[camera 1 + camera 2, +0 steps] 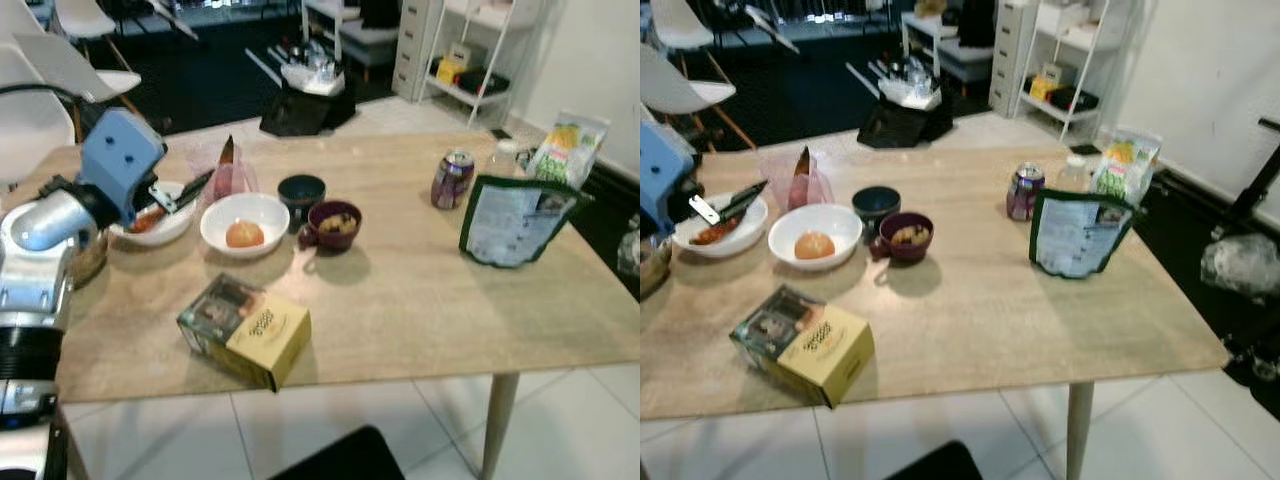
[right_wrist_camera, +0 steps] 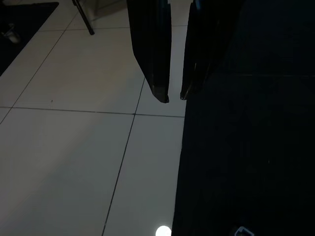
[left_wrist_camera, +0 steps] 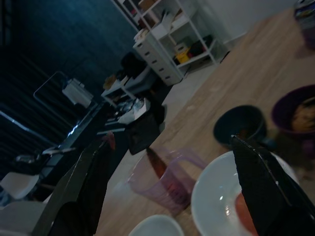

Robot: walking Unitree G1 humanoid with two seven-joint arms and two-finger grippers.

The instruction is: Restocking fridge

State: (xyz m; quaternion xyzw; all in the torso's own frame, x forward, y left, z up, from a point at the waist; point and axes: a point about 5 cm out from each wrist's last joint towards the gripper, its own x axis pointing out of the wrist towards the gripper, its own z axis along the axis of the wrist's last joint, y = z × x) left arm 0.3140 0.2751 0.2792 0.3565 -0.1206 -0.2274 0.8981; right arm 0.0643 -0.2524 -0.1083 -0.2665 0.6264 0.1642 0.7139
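Left eye view: a pale wooden counter (image 1: 420, 300) carries the goods to be restocked. Near its front edge lies a yellow cardboard box with a printed dark end (image 1: 245, 330). Behind it stands a wide white bowl holding an orange-brown roll (image 1: 244, 224), with a small maroon cup of snacks (image 1: 334, 224) and a dark teal cup (image 1: 301, 190) just beside it. A smaller white bowl with reddish food (image 1: 160, 219) sits at the left, and the left pincer (image 1: 190, 190) hovers over it, its black fingers widely parted and empty. A clear pink jug (image 1: 226, 172) stands behind.

Right eye view: toward the right side are a purple drinks can (image 1: 1023, 191), a dark green foil pouch standing upright (image 1: 1078, 232) and a pale bag with yellow print (image 1: 1124, 165) behind it.

Left wrist view: the two black fingers (image 3: 261, 182) stand wide apart, released, framing the white bowl, jug and cups.

Right wrist view: the right pincer (image 2: 171, 97) hangs idle over the tiled floor (image 2: 74, 147), its tips nearly together with nothing between them.

The can looks rigid and smooth, likely slippery; it is best gripped around the middle. The pouch should be soft and light, better pinched near its top seam. The box is stiff and would take a squeeze across its narrow sides.
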